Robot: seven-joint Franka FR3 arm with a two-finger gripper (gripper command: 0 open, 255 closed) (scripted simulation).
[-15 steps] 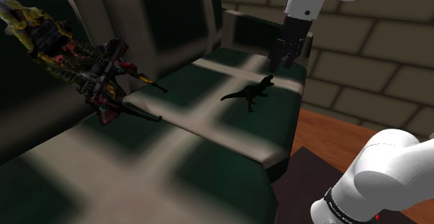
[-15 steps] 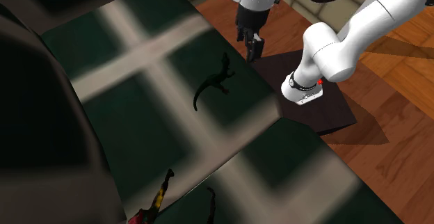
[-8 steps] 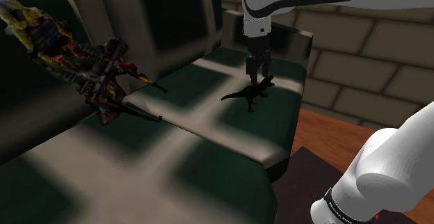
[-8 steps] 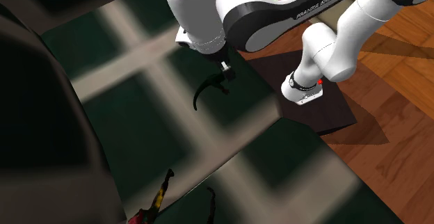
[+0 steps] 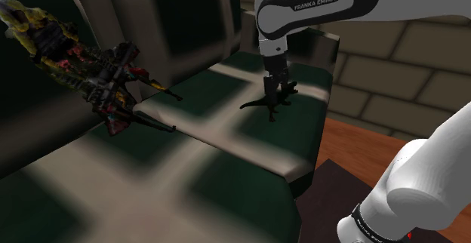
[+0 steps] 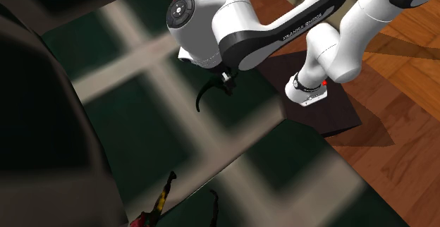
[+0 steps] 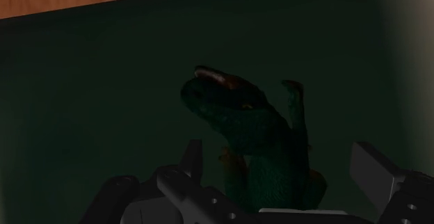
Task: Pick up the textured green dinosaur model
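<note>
The dark green dinosaur stands on the green-and-cream checked sofa seat, close to the far armrest. My gripper has come straight down over its middle, and in the second exterior view the gripper hides all but the curved tail of the dinosaur. Seen from the wrist, the dinosaur has a rough green body and its head is raised. My gripper is open; its fingers stand on either side of the body with a gap showing on both sides.
A multi-coloured spiky toy lies on the sofa toward the shoulder view's left, and its tip shows in the second exterior view. The armrest rises just behind the dinosaur. Wooden floor and the dark stand top border the seat edge.
The arm has swung from beside the armrest to above the dinosaur, then lowered, so the open fingers now straddle its body. The dinosaur has not moved.
</note>
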